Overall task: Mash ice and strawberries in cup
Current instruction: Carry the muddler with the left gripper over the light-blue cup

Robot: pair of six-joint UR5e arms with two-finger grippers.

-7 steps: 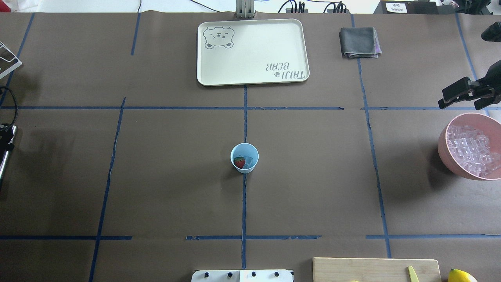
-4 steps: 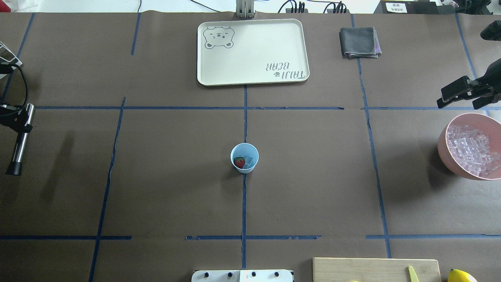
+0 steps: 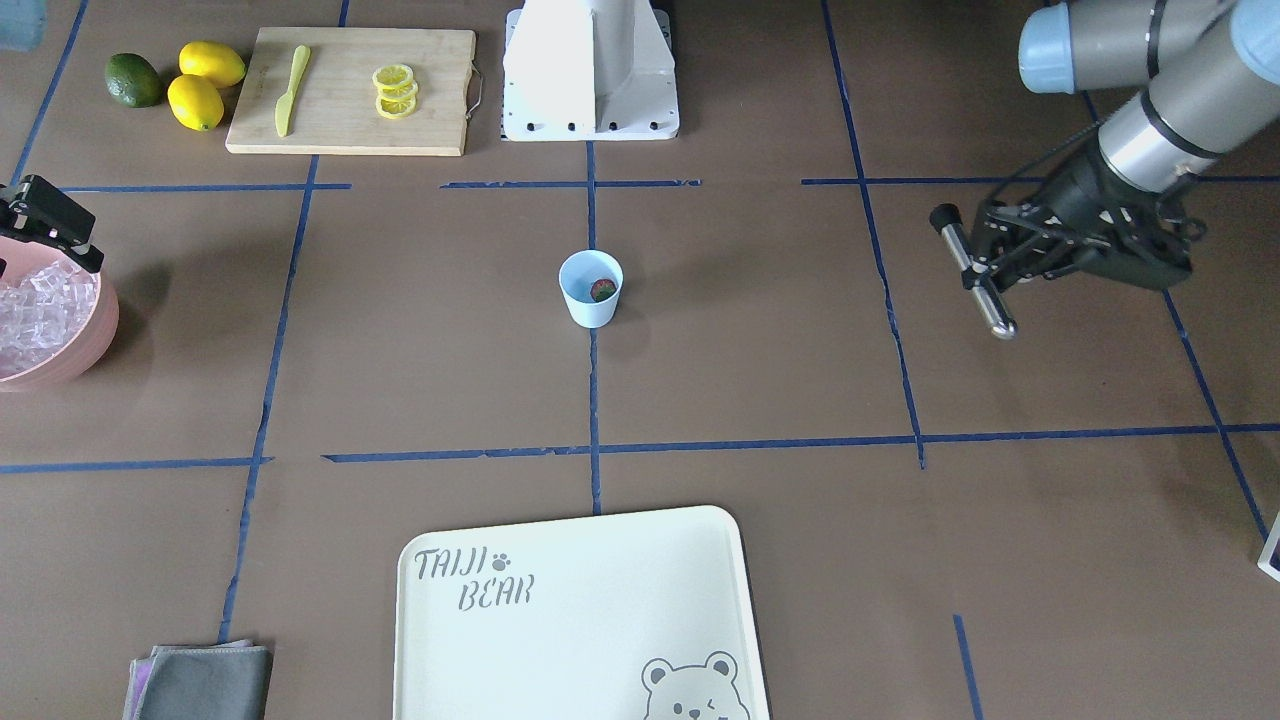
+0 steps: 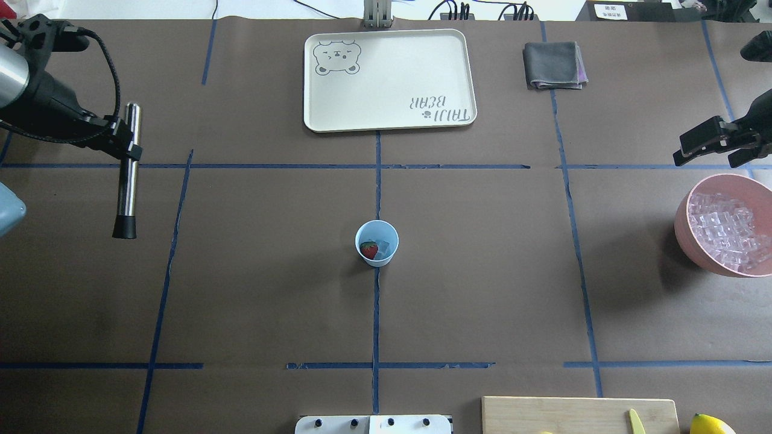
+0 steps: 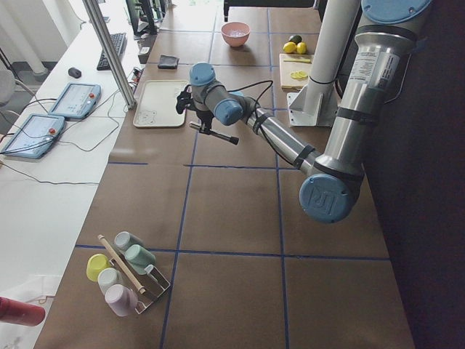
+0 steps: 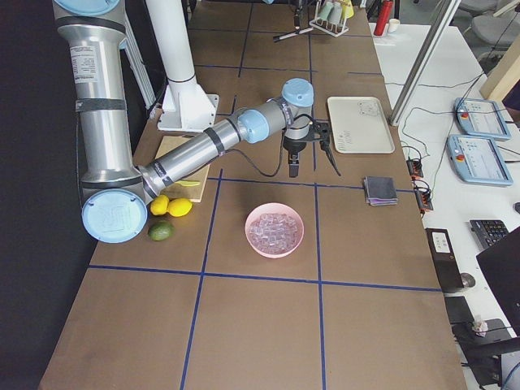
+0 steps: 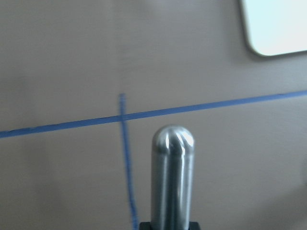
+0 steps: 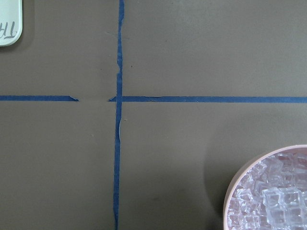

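Observation:
The light-blue cup (image 4: 377,241) stands upright at the table's middle, holding a red strawberry (image 4: 369,249) and a piece of ice (image 4: 383,247). From the front, the cup (image 3: 591,290) shows the strawberry (image 3: 603,290) inside. My left gripper (image 4: 128,144) hovers far to the cup's left, shut on a steel muddler (image 4: 126,181) with a black tip; the muddler (image 7: 172,172) shows at the lower middle of the left wrist view. My right gripper (image 4: 704,163) hangs open and holds nothing, at the right edge just beyond the pink bowl (image 4: 684,232).
The pink bowl (image 3: 75,350) is full of ice cubes. A cream tray (image 4: 389,78) and a grey cloth (image 4: 553,64) lie at the far side. A cutting board (image 3: 350,110) with lemon slices and whole lemons (image 3: 200,85) lie near my base.
My left arm has swung in from the table's left edge, carrying the muddler rightward and farther away. The right gripper has barely shifted. The cup has not moved.

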